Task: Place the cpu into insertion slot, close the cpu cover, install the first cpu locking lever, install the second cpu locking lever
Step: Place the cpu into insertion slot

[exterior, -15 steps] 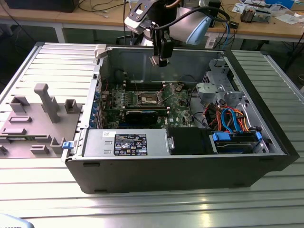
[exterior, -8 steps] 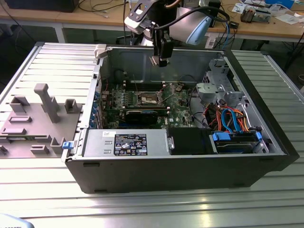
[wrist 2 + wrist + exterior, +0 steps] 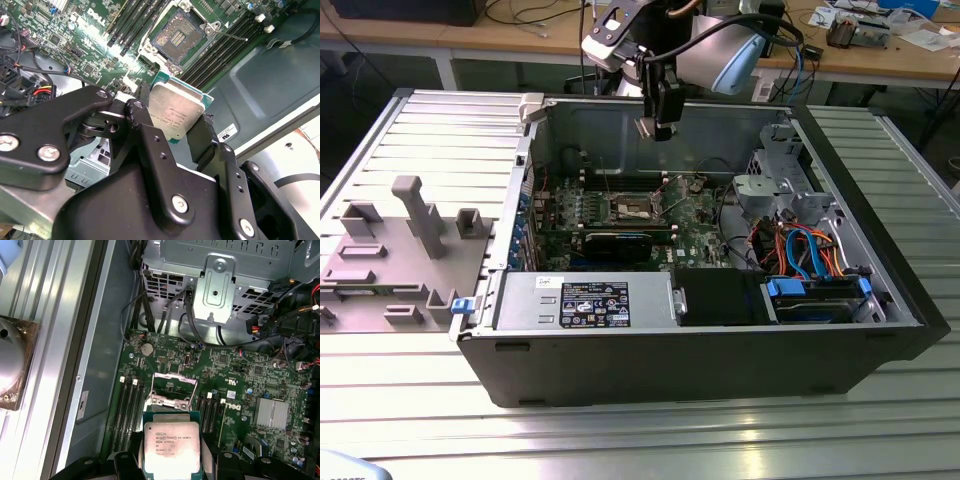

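Ribbed table (image 3: pixel 620 440) carries the open case (image 3: pixel 720 350); my jaws clamp the cpu (image 3: pixel 175 114) clear of the bare insertion slot (image 3: pixel 179 34), so I judge every step is left.

The first wrist view's edge cuts off the cpu (image 3: pixel 171 447). In the second wrist view, fingers (image 3: pixel 150 140) of the gripper (image 3: pixel 175 114) hide its lower corners.

Open black metal computer case (image 3: pixel 720 350) lies on ribbed aluminium table (image 3: pixel 620 440). Green motherboard (image 3: pixel 695 215) sits inside the case, with the small square silvery-rimmed insertion slot (image 3: pixel 632 208) amid it. Black gripper (image 3: pixel 658 132) hangs above the slot, pinching the flat silvery square cpu (image 3: pixel 175 112). Grey plastic fixture tray (image 3: pixel 380 260) lies beside the case, at the exterior view's left.
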